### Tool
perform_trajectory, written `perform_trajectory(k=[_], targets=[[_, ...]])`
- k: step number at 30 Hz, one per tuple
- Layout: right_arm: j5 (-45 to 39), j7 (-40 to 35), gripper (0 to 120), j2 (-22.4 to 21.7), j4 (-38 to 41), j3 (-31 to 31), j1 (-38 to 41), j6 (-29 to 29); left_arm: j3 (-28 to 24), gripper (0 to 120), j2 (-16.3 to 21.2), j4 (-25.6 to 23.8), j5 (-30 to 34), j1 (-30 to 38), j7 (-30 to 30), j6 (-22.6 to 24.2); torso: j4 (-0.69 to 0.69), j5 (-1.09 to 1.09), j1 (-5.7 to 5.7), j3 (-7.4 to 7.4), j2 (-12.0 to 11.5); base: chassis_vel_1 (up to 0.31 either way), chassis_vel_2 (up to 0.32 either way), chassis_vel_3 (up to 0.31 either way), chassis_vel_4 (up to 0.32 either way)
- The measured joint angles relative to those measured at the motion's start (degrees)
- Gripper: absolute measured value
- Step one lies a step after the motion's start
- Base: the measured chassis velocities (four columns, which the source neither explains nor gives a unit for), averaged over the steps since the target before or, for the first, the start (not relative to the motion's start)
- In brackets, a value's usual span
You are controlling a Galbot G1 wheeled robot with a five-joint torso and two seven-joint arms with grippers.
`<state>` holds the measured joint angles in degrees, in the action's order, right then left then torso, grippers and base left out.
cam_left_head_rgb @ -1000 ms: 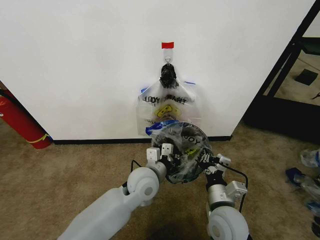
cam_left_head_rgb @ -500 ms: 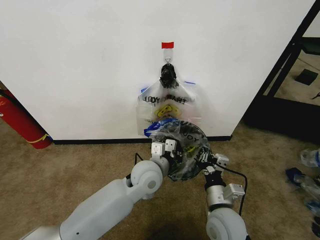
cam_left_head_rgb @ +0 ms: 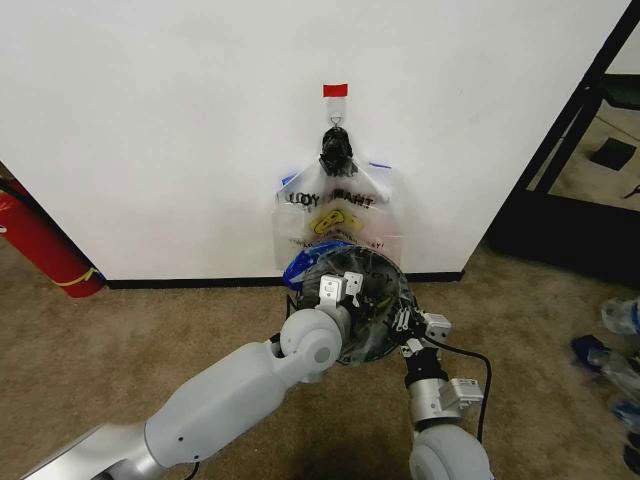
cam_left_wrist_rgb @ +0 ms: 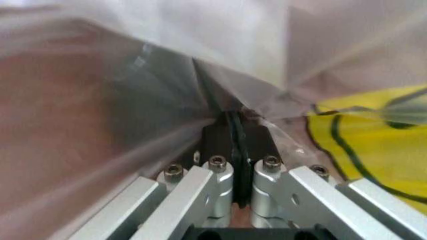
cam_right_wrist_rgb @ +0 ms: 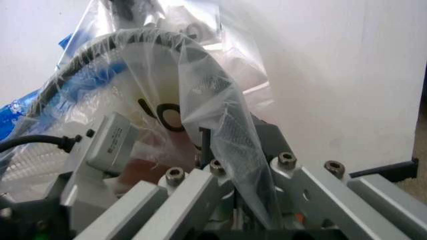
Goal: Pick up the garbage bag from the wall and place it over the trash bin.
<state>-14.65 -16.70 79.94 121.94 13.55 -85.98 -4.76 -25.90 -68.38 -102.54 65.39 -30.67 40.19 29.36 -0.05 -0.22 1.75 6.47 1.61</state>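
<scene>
Judged featherlight, limp and tear-prone: garbage bag (cam_left_head_rgb: 365, 290) draped over the trash bin (cam_left_head_rgb: 352, 345) below the wall (cam_left_head_rgb: 150, 120), film pinched by left end effector (cam_left_wrist_rgb: 237, 145) and right end effector (cam_right_wrist_rgb: 230, 200), best gripped near the rim.

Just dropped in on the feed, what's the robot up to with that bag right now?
Both grippers are pinched shut on the garbage bag, stretching it over the trash bin in front of the wall. The left gripper holds film near the middle of the bin's opening, the right gripper at its right. The bunch of bags hangs behind on the wall.
</scene>
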Motion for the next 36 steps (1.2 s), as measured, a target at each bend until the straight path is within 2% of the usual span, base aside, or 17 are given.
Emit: perform_trajectory(k=[5,7,11,15,26,36], targets=[[-0.9,-0.5,0,-0.3,-0.5,0.7,0.5,0.2,0.5,0,1.4,-1.5,-0.5,-0.6,0.1,0.0,0.01,0.00,0.00,0.00,0.0,0.000,0.000,0.000,0.000],[-1.7,-1.2,0,-0.3,-0.8,1.1,0.9,0.6,1.0,0,2.6,-3.7,-0.3,-1.3,0.1,0.0,0.01,-0.01,0.00,0.00,0.0,0.000,0.000,0.000,0.000],[-2.4,-1.9,0,-0.5,-1.5,1.9,1.9,1.0,1.7,0,5.8,-9.0,2.0,-2.5,0.0,0.6,0.02,0.00,0.00,0.00,0.0,0.000,0.000,0.000,0.000],[-2.2,-1.8,0,-0.5,-1.6,1.9,1.9,1.0,1.7,0,6.2,-10.9,5.4,-2.5,0.1,1.1,0.02,-0.01,0.00,0.00,0.0,0.000,0.000,0.000,0.000],[4.7,0.4,0,-0.8,-0.4,0.6,-0.2,-1.3,-1.6,0,1.6,-6.4,8.4,0.1,0.5,2.9,0.01,0.00,0.00,0.00,0.0,0.000,0.000,0.000,0.000],[4.5,0.6,0,-0.3,-0.4,-0.3,-0.9,-1.7,-2.4,0,-1.1,-2.5,8.3,1.2,0.7,2.0,0.00,0.00,0.00,0.00,0.0,0.000,0.000,0.000,0.000]])
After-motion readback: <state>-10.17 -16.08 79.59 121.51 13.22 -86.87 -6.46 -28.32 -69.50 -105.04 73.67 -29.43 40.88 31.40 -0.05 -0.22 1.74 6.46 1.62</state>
